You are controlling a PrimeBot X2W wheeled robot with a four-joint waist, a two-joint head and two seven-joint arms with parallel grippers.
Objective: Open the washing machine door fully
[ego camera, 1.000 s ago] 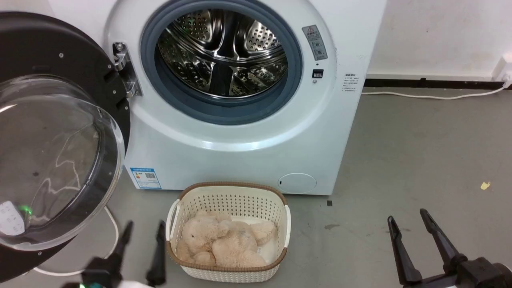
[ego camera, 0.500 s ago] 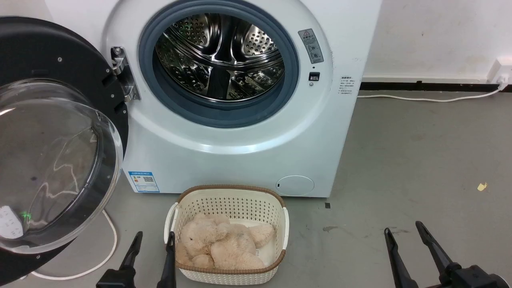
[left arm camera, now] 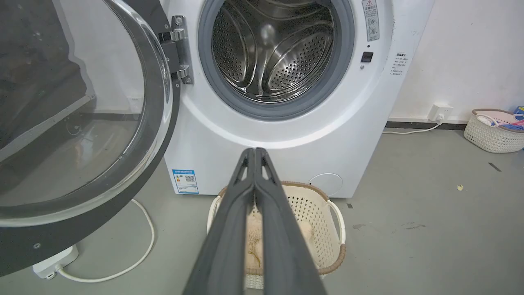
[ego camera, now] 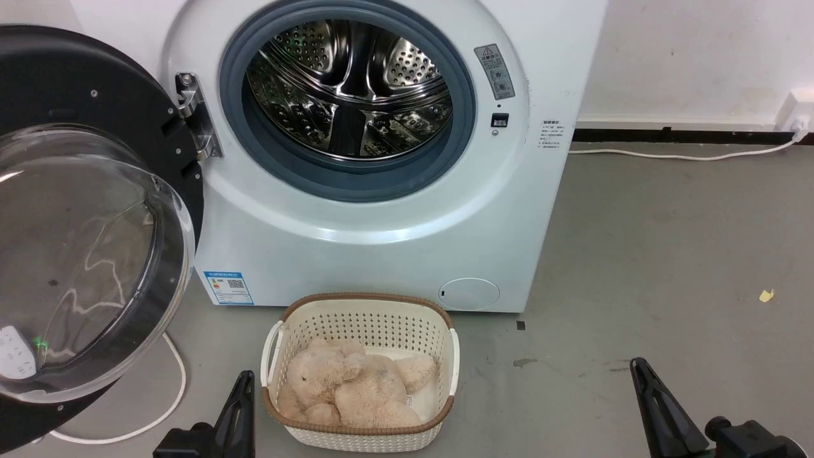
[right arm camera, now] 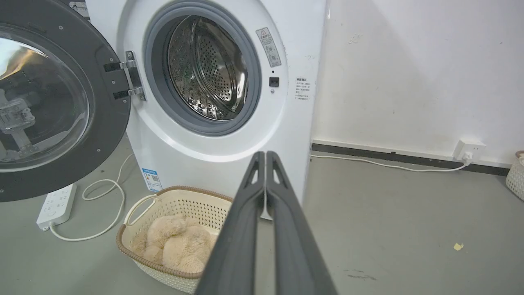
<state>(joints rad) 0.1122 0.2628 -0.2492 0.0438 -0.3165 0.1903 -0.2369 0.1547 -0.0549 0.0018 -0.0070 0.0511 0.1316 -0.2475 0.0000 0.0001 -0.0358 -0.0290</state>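
Note white basket (ego camera: 362, 327) before the machine (ego camera: 381, 254), beige plush toy (ego camera: 353, 388) lying in it. Note in left wrist view a second basket (left arm camera: 491, 139) by the wall (left arm camera: 462, 61), holding coloured items (left arm camera: 516, 121). Find washing machine door (ego camera: 89, 222) swung wide to the left, rim apart from the near basket. See left gripper (ego camera: 244, 378) just beside that basket and right gripper (ego camera: 639, 364) over open grey floor (ego camera: 668, 254), both clenched on nothing
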